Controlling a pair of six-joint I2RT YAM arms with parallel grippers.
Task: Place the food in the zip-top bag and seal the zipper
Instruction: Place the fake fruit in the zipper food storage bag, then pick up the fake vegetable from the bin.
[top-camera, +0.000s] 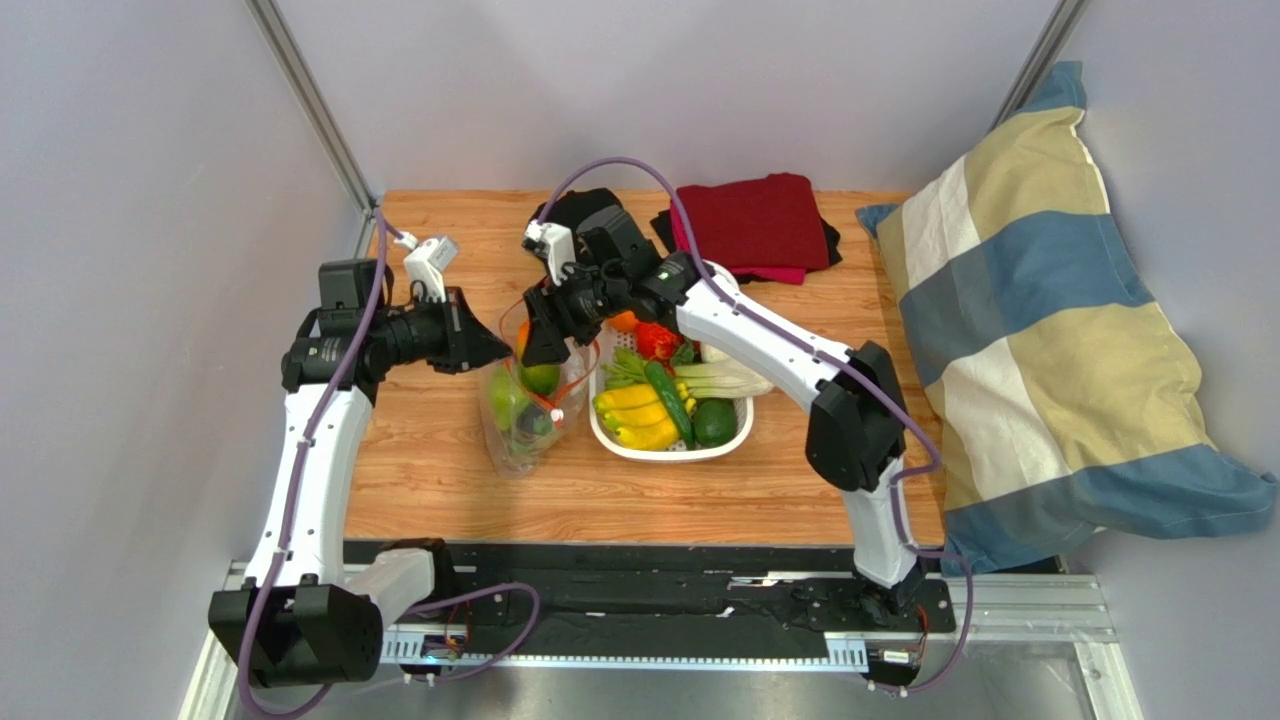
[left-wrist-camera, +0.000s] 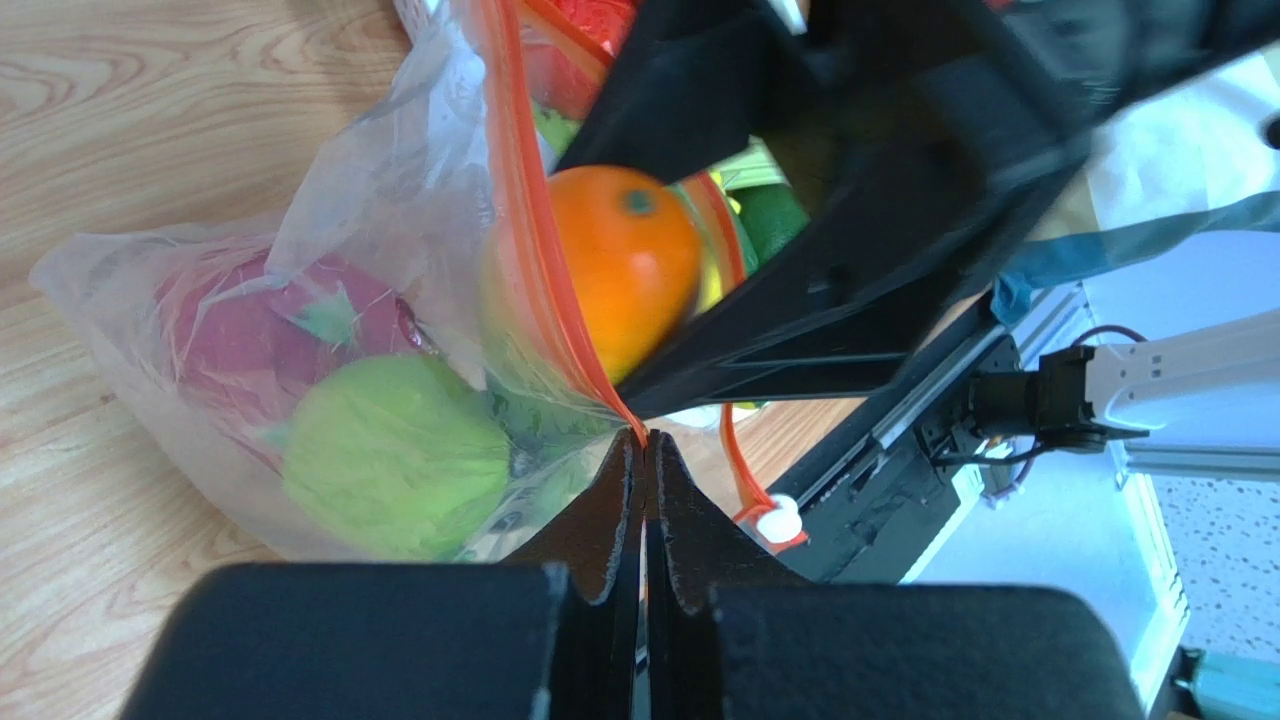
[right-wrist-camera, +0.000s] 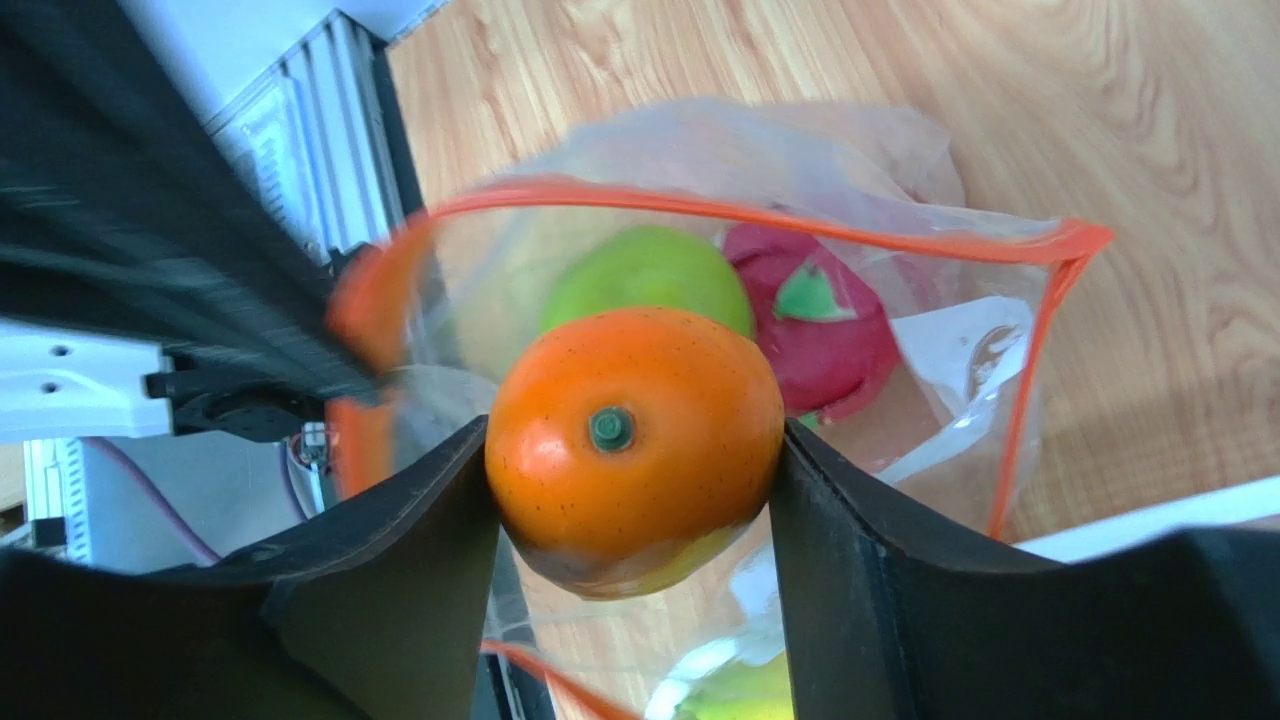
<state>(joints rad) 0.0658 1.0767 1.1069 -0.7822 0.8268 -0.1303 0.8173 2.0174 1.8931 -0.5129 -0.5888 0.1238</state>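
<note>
The clear zip-top bag (top-camera: 529, 408) stands open on the table left of the white basket; it shows in the left wrist view (left-wrist-camera: 241, 315) and the right wrist view (right-wrist-camera: 962, 338). Its red-orange zipper (left-wrist-camera: 529, 240) rims the mouth (right-wrist-camera: 751, 206), with a pale tab (left-wrist-camera: 777, 521) at one end. Inside lie a pink dragon fruit (right-wrist-camera: 819, 323) and a round green fruit (right-wrist-camera: 646, 273). My left gripper (left-wrist-camera: 646, 444) is shut on the bag's zipper edge, holding the mouth up. My right gripper (right-wrist-camera: 631, 495) is shut on the orange-green mango (right-wrist-camera: 639, 443), over the bag's mouth.
The white basket (top-camera: 661, 446) right of the bag holds yellow bananas (top-camera: 639, 413), white-stemmed greens (top-camera: 729, 375), a green fruit (top-camera: 715, 422) and red items. A dark red cloth (top-camera: 759, 222) lies at the back. A striped pillow (top-camera: 1037, 330) fills the right side.
</note>
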